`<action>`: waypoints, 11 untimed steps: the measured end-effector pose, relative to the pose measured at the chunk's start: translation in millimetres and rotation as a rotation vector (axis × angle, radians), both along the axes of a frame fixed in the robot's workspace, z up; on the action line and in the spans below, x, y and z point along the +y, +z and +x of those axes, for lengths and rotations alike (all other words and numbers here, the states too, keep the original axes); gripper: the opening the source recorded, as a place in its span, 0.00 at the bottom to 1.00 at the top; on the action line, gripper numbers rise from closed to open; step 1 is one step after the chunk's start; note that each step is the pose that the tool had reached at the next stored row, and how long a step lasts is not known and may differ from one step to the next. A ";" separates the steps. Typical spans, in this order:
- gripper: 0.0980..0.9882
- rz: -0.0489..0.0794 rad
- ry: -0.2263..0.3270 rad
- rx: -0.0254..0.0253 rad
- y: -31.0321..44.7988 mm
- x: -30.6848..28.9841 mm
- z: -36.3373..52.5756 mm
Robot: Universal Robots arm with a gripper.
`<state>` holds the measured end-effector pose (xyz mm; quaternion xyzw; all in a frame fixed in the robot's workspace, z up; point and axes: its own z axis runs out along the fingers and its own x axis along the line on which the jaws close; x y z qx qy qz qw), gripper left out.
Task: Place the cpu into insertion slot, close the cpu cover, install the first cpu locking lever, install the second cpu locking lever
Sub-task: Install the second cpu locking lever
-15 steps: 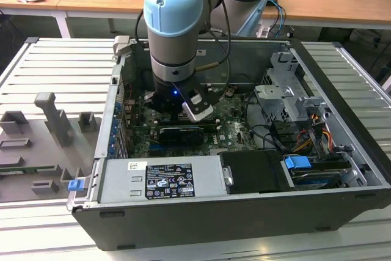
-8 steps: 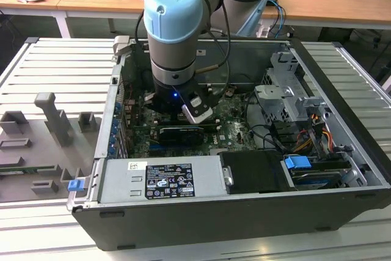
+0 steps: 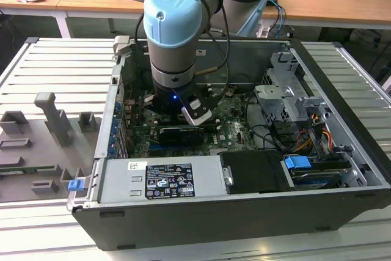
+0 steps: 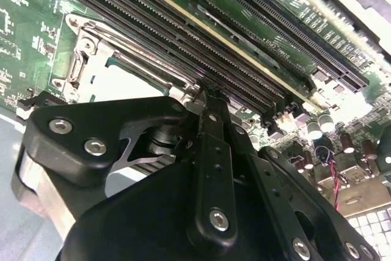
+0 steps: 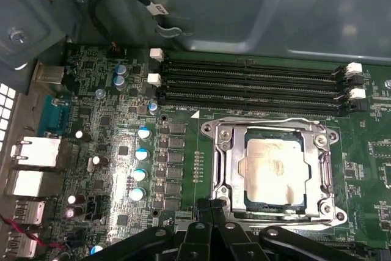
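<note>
Jaws [image 5: 211, 212] drawn together, empty, at the socket's [image 5: 274, 172] near edge; cpu [image 5: 272, 172] seated just beyond, cover [image 5: 229, 163] down, levers along the sides.

I have the arm [image 3: 174, 25] reaching straight down, its blue-capped wrist joint [image 3: 170, 13] uppermost and the wrist pointing downward. In the first wrist view my gripper [image 5: 212, 209] shows its black fingers [image 5: 201, 230] drawn together, tips touching. In the second wrist view the same black linkage [image 4: 211, 169] runs to a narrow closed point
</note>
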<state>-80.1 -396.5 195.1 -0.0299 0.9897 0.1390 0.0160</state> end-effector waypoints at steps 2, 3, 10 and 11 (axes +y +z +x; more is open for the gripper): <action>0.01 0.001 0.000 -0.0004 4.4 0.1 0.0; 0.01 0.001 0.000 0.0000 7.6 0.0 -0.1; 0.01 0.001 0.000 0.0000 22.6 0.0 -0.2; 0.01 0.001 0.000 0.0000 23.0 0.0 -0.1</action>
